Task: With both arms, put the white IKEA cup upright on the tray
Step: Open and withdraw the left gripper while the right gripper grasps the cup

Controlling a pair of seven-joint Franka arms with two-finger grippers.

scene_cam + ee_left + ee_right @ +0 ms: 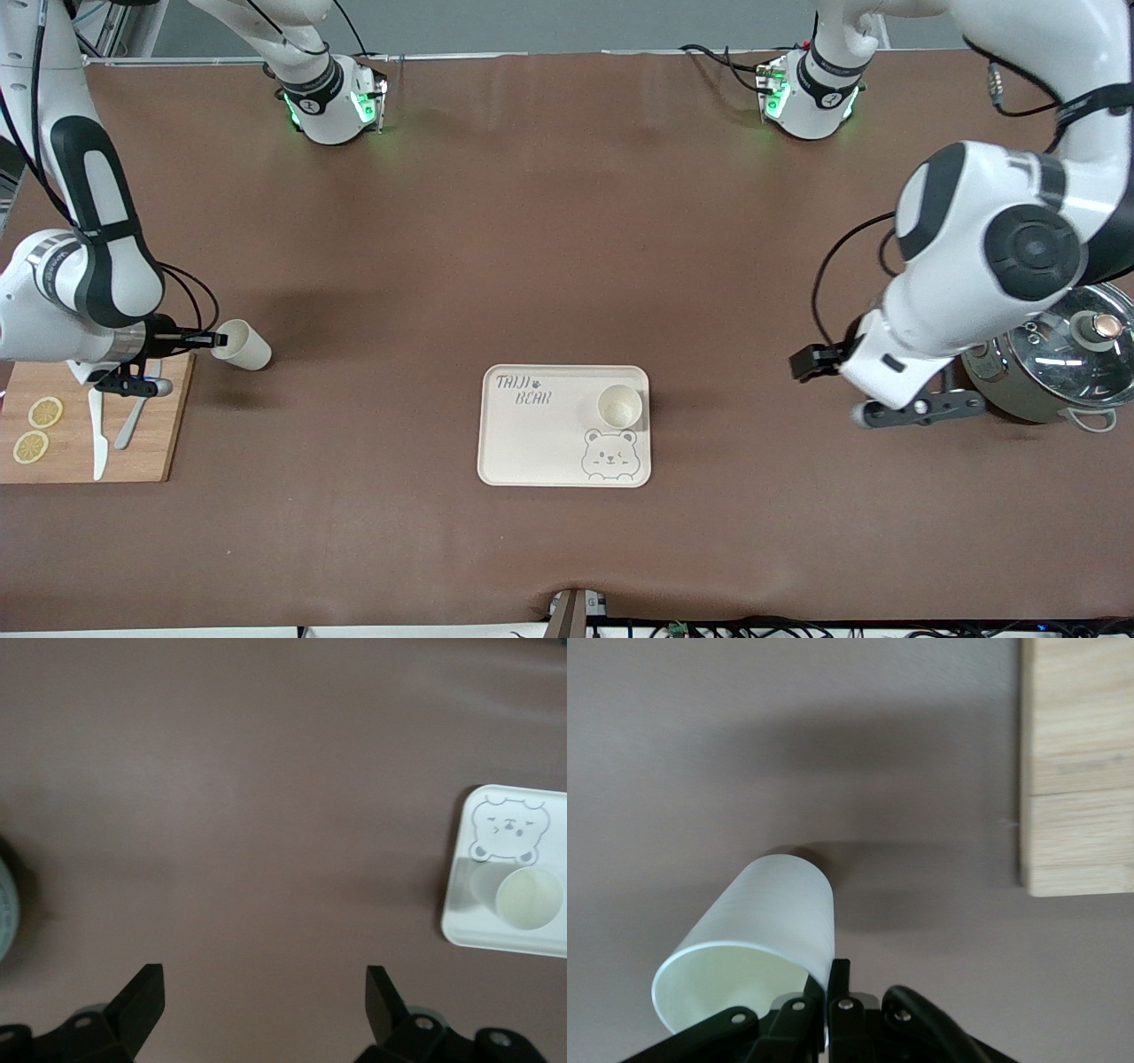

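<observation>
A white cup (244, 345) is held tilted just above the brown table beside the wooden cutting board, at the right arm's end. My right gripper (217, 338) is shut on its rim; in the right wrist view the fingers (831, 979) pinch the cup wall (757, 939), mouth toward the gripper. A second white cup (619, 406) stands upright on the cream tray (532, 443), above the bear drawing. My left gripper (802, 363) is open and empty over bare table between the tray and the pot. Its view (261, 979) shows the tray (469, 921) and that cup (529, 899).
A wooden cutting board (89, 434) with lemon slices and a white knife lies at the right arm's end; its edge shows in the right wrist view (1076, 771). A steel pot with a glass lid (1063, 354) stands at the left arm's end.
</observation>
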